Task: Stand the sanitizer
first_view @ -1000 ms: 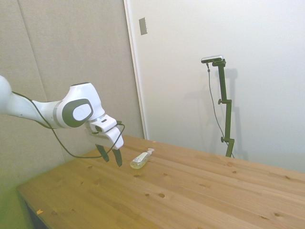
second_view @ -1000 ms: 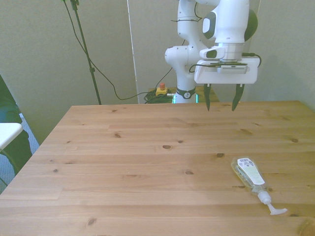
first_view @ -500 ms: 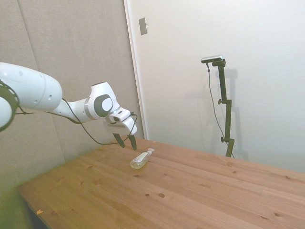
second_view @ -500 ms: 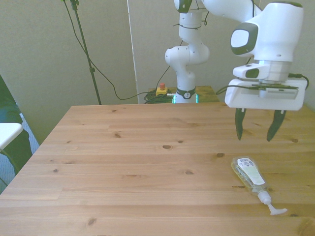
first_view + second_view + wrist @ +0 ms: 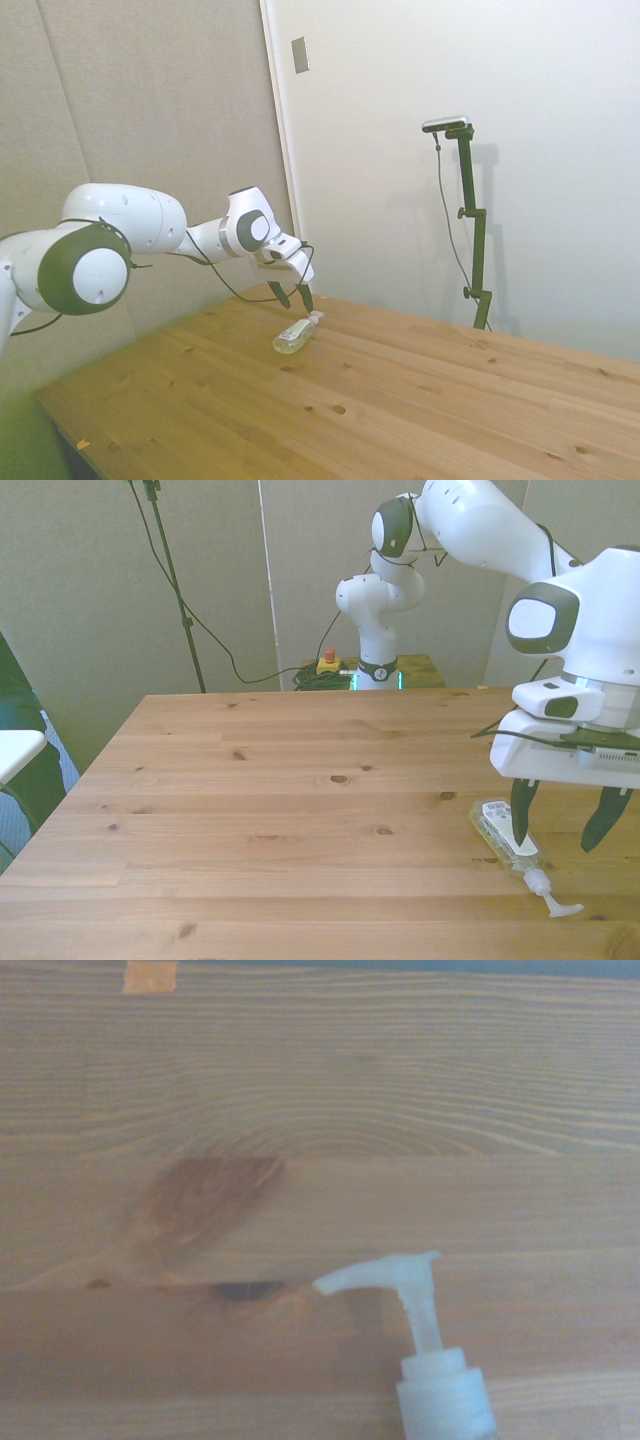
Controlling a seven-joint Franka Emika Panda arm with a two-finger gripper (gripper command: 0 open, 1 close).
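The sanitizer point(image 5: 505, 837) lies on its side on the wooden table point(image 5: 280, 810), near the front view's right edge, white pump nozzle point(image 5: 560, 907) pointing toward the near edge. In the side view the sanitizer point(image 5: 293, 336) rests just below my gripper point(image 5: 294, 297). My gripper point(image 5: 560, 823) hangs open above the bottle's neck end, its dark fingers point(image 5: 520, 820) apart and not touching the bottle. The wrist view shows the pump nozzle point(image 5: 385, 1274) and bottle neck point(image 5: 443, 1395) close up on the wood.
A dark knot point(image 5: 200, 1200) and a strip of orange tape point(image 5: 150, 976) mark the table in the wrist view. The table's near edge is out of sight below the front view. A white object point(image 5: 15, 752) sits off the table at the front view's left.
My gripper has travelled from nearer the camera in the side view out to the sanitizer and lowered over its neck end, staying open. The sanitizer has not moved.
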